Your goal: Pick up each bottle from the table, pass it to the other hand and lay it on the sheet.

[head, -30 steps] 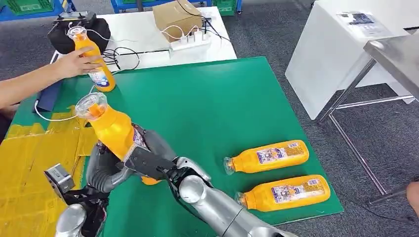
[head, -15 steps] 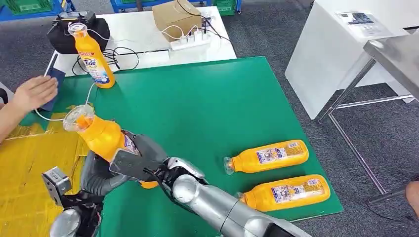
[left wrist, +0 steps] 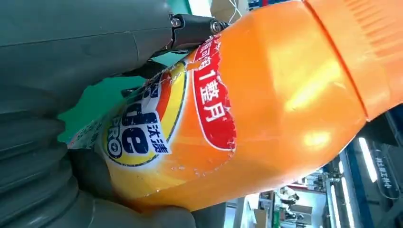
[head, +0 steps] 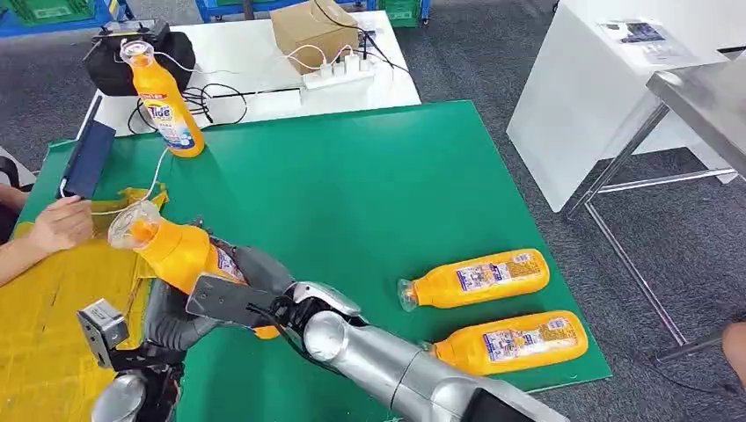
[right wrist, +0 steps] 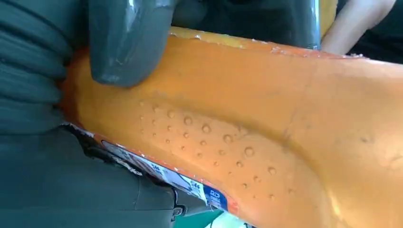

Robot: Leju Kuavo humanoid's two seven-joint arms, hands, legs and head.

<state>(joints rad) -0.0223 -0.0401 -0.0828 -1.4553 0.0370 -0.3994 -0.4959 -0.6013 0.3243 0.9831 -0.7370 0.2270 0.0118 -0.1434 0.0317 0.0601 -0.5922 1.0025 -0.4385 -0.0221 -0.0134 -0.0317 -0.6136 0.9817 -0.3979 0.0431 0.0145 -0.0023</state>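
An orange bottle (head: 176, 252) hangs tilted at the near left, its clear cap pointing out over the yellow sheet (head: 53, 308). Both hands grip it: my left hand (head: 171, 318) wraps its lower body from the left, and my right hand (head: 236, 297) clasps it from the right. Up close, the left wrist view has the bottle's label (left wrist: 157, 128), and the right wrist view has its dotted orange side (right wrist: 266, 128) under a grey thumb (right wrist: 123, 42). Two more orange bottles (head: 479, 280) (head: 510, 341) lie on the green sheet (head: 352, 176) at the right. Another bottle (head: 165, 101) stands upright at the sheet's back left.
A person's hand (head: 57, 224) rests on the yellow sheet close to the bottle's cap. A dark flat device (head: 86, 158) and a white cable lie at the green sheet's left edge. Behind it, a white table (head: 246, 61) carries a cardboard box, a power strip and a black bag.
The held bottle has tipped further left and sunk lower, both hands moving with it. The person let go of the upright bottle and drew the hand back onto the yellow sheet.
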